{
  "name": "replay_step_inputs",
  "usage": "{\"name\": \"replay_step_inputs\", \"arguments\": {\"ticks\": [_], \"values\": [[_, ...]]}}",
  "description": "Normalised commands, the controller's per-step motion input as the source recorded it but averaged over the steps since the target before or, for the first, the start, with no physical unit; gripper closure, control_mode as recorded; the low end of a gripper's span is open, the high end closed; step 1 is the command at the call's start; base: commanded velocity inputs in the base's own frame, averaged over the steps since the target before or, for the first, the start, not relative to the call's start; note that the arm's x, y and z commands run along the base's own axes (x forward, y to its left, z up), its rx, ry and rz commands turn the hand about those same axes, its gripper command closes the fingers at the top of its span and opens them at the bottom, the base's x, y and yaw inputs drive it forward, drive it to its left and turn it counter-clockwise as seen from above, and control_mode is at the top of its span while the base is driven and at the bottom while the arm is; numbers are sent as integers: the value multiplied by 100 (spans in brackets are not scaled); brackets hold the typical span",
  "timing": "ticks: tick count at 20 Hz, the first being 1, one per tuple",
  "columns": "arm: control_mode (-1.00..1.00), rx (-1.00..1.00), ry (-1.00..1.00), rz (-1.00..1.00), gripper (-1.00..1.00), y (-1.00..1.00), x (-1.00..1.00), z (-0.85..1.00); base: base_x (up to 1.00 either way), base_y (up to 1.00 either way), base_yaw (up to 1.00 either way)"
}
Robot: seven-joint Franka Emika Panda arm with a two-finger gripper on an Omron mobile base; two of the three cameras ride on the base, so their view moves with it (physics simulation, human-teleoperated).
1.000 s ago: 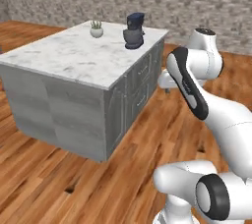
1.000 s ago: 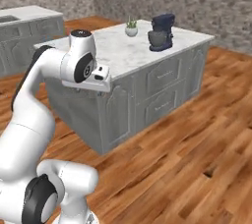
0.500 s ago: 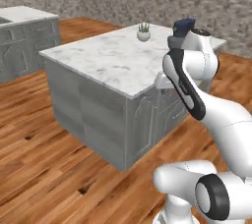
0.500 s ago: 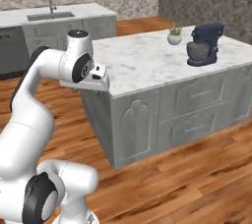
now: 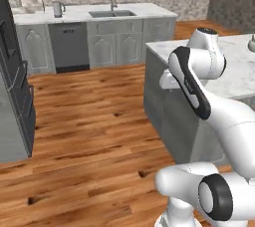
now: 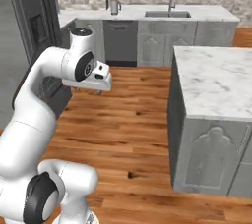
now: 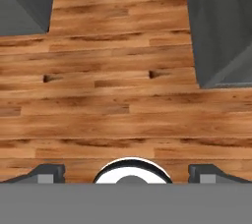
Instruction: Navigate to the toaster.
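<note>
Left base view: you've got the arm folded high at frame right, elbow up, hand tucked near the marble island [image 5: 234, 71]. That's a travel pose, likely so nothing snags while the base drives. Upper left: back counter w/ sink [image 5: 105, 14], faucet, grey kettle [image 5: 58, 8], dishwasher [image 5: 69, 47] below. A dark tall unit [image 5: 15, 86] hugs the left edge. Wood floor [image 5: 89, 136] between it and the island is your open lane, wide thru mid-frame.

Right base view: arm at frame left, wrist block level over the floor. The island's near corner sits centre-right, its edge close to your path; give it room. Kettle at upper centre-left, sink to its right, dark tall unit along the upper left.

Hand view: gripper [image 7: 127, 175] looks straight down at planks, tips at the bottom corners, wide apart, holding nothing. A dark cabinet corner sits upper left, the island's corner upper right, w/ clear floor between.

Toaster: nowhere on the counters you see here, so judge the drive as unfinished; more turning or travel probably needed.
</note>
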Motion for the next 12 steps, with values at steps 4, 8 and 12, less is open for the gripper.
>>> {"name": "replay_step_inputs", "arguments": {"ticks": [4, 8, 12], "values": [[100, 0, 0, 0, -100, 0, 0, 0, 78, -8, 58], [100, 0, 0, 0, -100, 0, 0, 0, 100, -6, 31], [100, 0, 0, 0, -100, 0, 0, 0, 100, 0, 19]]}}
